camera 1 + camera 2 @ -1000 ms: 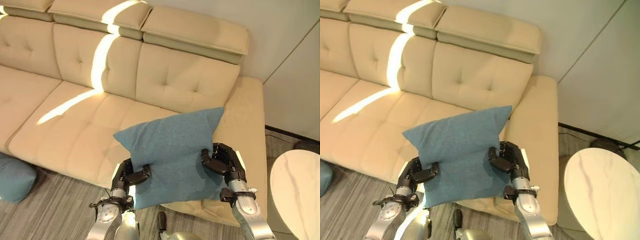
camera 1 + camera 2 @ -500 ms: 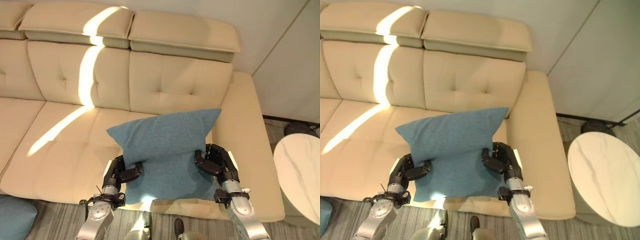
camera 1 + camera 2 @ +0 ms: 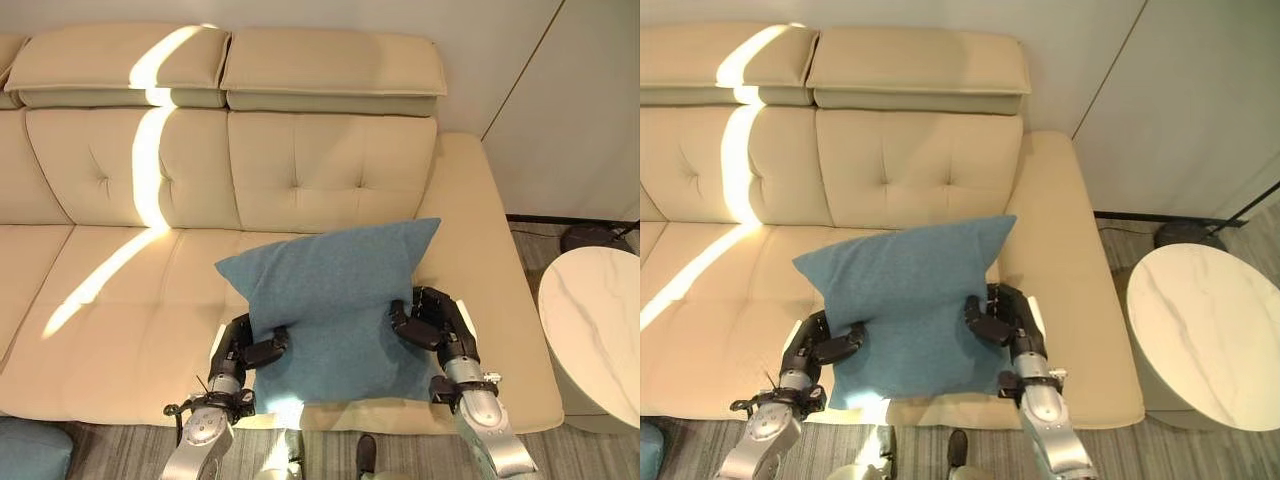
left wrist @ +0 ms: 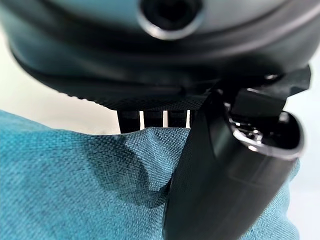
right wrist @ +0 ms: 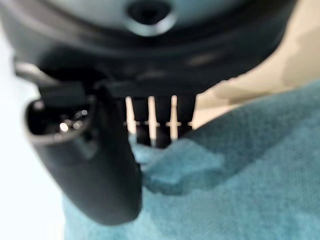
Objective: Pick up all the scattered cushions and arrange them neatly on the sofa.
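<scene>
Between my left hand (image 3: 243, 349) and right hand (image 3: 430, 322), both pinching it, the teal fabric cushion (image 3: 332, 300) hangs over the cream leather sofa (image 3: 120, 290) seat, backrest straight ahead.

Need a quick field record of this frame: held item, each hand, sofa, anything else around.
held item: teal cushion, carried over the sofa seat's right end
left hand: pinching the cushion's left edge, thumb on the front
right hand: pinching the cushion's right edge
sofa: beige sofa, sunlight stripe across backrest and seat
other cushion: second teal cushion on the floor by the sofa's front left
side table: round marble table right of the sofa
</scene>
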### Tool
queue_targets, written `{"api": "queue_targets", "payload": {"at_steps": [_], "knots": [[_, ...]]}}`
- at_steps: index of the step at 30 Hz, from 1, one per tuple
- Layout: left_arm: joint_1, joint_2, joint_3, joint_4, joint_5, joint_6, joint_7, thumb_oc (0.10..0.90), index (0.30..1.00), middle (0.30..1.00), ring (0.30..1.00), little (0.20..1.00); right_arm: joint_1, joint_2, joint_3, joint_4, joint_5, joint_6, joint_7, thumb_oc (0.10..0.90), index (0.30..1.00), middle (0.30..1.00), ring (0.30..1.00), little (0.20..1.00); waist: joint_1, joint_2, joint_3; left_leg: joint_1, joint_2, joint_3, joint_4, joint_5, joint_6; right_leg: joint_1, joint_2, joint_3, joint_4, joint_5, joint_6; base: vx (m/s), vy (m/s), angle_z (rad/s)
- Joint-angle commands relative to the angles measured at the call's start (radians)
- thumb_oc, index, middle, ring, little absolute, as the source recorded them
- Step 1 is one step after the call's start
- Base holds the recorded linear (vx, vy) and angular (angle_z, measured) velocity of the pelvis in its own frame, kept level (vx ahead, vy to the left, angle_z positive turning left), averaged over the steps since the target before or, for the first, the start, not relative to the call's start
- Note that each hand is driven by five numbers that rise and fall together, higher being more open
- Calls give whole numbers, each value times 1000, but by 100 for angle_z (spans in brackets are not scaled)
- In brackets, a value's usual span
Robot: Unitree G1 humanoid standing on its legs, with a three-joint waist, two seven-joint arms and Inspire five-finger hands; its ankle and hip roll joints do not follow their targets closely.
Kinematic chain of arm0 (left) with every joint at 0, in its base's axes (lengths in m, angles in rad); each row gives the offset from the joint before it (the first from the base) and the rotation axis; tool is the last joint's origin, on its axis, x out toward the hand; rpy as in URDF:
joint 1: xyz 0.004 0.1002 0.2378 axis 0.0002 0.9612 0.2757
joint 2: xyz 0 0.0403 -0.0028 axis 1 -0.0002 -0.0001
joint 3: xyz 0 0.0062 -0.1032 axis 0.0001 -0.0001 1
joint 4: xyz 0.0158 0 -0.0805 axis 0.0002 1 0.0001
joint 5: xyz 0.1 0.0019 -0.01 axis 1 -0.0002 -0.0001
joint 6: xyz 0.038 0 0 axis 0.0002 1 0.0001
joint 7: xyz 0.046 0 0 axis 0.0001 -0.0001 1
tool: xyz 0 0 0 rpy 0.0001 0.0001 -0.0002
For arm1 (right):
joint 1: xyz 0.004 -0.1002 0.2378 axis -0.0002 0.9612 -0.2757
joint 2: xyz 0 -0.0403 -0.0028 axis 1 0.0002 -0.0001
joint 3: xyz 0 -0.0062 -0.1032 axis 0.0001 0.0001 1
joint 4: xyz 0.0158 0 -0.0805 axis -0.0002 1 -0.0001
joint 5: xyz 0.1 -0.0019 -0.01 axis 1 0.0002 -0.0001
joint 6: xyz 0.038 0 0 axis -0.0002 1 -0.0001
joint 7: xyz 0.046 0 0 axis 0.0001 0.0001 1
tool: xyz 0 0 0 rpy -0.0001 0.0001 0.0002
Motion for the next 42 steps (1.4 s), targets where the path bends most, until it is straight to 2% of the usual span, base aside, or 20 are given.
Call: {"api": "queue_targets", "payload": {"at_steps": [1, 5, 8, 11, 17, 23, 31, 32, 33, 34, 35, 38, 42], "knots": [[-153, 1, -1, -52, 51, -132, 33, 400, 300, 300, 300, 300, -127, -12, -7, -52, -35, -117, -60, 400, 300, 300, 300, 300, -3, -21, -111, -1, 9, -21, 2, -125, -44, -66, -40, 40, 6, -30, 85, 0, 0, 0], [-318, 5, -52, 12, 99, -142, 93, 400, 300, 300, 300, 300, -269, -13, 43, 12, -71, -113, -125, 400, 300, 300, 300, 300, -16, -2, -84, -62, 12, -33, 2, -109, -49, -131, -34, 60, 6, -21, 86, -84, 24, 1], [-518, 1, -103, 81, 98, -153, 156, 400, 300, 300, 300, 300, -438, -12, 108, 93, -83, -101, -180, 400, 300, 300, 300, 300, -19, 9, -60, -145, 9, -45, 2, -88, -54, -218, -29, 79, 6, -2, 83, -136, 26, 4], [-755, 28, -154, 177, 101, -175, 223, 400, 300, 300, 300, 300, -657, -40, 161, 211, -97, -87, -242, 400, 300, 300, 300, 300, -19, 4, -48, -232, -4, -50, 2, -60, -68, -304, -23, 87, 6, 29, 78, -94, 7, 3], [-1034, 54, -205, 308, 132, -193, 331, 400, 300, 300, 300, 300, -940, -92, 200, 332, -138, -86, -349, 400, 300, 300, 300, 300, -12, -15, -46, -296, -11, -50, 2, -38, -80, -367, -26, 83, 6, 42, 76, 0, 0, 0], [-1152, 63, -227, 376, 192, -184, 393, 400, 300, 300, 300, 300, -1054, -120, 219, 391, -202, -81, -427, 400, 300, 300, 300, 300, -9, -25, -37, -329, -10, -56, 2, -25, -85, -401, -23, 78, 6, 51, 81, 2, -5, 1], [-1355, 103, -292, 562, 232, -152, 444, 400, 300, 300, 300, 300, -1224, -152, 297, 553, -246, -51, -498, 400, 300, 300, 300, 300, -8, -26, -26, -384, -9, -64, 2, -16, -90, -462, -22, 76, 6, 63, 90, -5, -5, -5], [-1372, 107, -301, 582, 236, -150, 443, 480, 420, 420, 420, 420, -1239, -151, 305, 573, -245, -50, -503, 400, 300, 300, 300, 300, -8, -25, -26, -392, -9, -65, 2, -15, -90, -473, -21, 77, 6, 65, 91, -15, 16, -7], [-1393, 106, -306, 607, 230, -149, 445, 800, 900, 900, 900, 900, -1254, -145, 311, 596, -240, -49, -508, 452, 378, 378, 378, 378, -9, -24, -26, -403, -9, -67, 2, -12, -91, -483, -20, 77, 6, 67, 91, -17, 12, -12], [-1421, 101, -321, 649, 215, -148, 433, 800, 900, 900, 900, 900, -1275, -146, 327, 636, -234, -44, -510, 543, 514, 514, 514, 514, -10, -22, -26, -414, -10, -66, 2, -8, -91, -494, -20, 76, 6, 69, 91, -22, 9, -12], [-1451, 96, -335, 694, 202, -147, 419, 800, 900, 900, 900, 900, -1296, -147, 349, 674, -227, -42, -499, 800, 900, 900, 900, 900, -12, -22, -28, -424, -9, -67, 2, -5, -93, -504, -21, 76, 6, 73, 92, 0, 0, 0], [-1511, 108, -366, 755, 160, -149, 384, 800, 900, 900, 900, 900, -1351, -165, 402, 748, -208, -21, -468, 800, 900, 900, 900, 900, -16, -19, -26, -449, -12, -71, 2, 4, -94, -529, -20, 75, 6, 81, 95, -11, -4, 52], [-1474, 132, -353, 710, 141, -162, 366, 800, 900, 900, 900, 900, -1349, -203, 416, 766, -195, 3, -446, 800, 900, 900, 900, 900, -12, -19, -26, -459, -16, -75, 2, 6, -96, -541, -20, 74, 6, 81, 97, 3, 4, 1]]}}
